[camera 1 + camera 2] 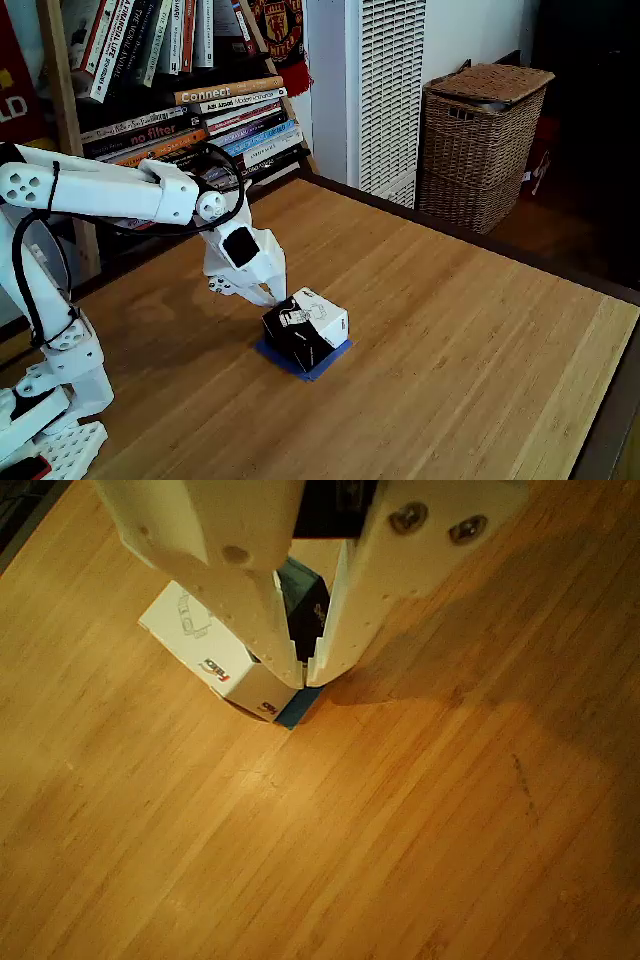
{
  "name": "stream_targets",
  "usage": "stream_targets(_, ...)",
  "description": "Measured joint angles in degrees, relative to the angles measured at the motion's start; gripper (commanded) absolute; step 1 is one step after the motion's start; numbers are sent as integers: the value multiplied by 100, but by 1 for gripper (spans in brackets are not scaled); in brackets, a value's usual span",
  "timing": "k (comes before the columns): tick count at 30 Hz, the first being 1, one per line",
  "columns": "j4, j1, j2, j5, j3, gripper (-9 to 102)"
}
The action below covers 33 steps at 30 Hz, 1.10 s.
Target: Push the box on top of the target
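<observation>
The box [306, 327], a small black and white cardboard cube, stands on the blue tape target [330, 362], of which a strip shows along its front and right sides. My white gripper [270, 293] is down at the table by the box's back left corner with its tips together. In the other view the box [215, 655] lies behind my gripper [305, 675], whose two white fingers meet at the tips with nothing between them. A blue corner of the target [298, 712] pokes out just below the fingertips.
The wooden table [450, 340] ends in a dark edge on the right and at the back. A bookshelf [190, 90] stands behind the arm, a wicker basket [482, 140] beyond the far edge. The arm's base [50, 420] is at the lower left.
</observation>
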Motion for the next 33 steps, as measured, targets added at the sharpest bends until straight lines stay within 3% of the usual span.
stream_targets(22, 35, 44, 0, -79, 0, 0)
stream_targets(33, 729, -413, 0, 1257, -712, 0)
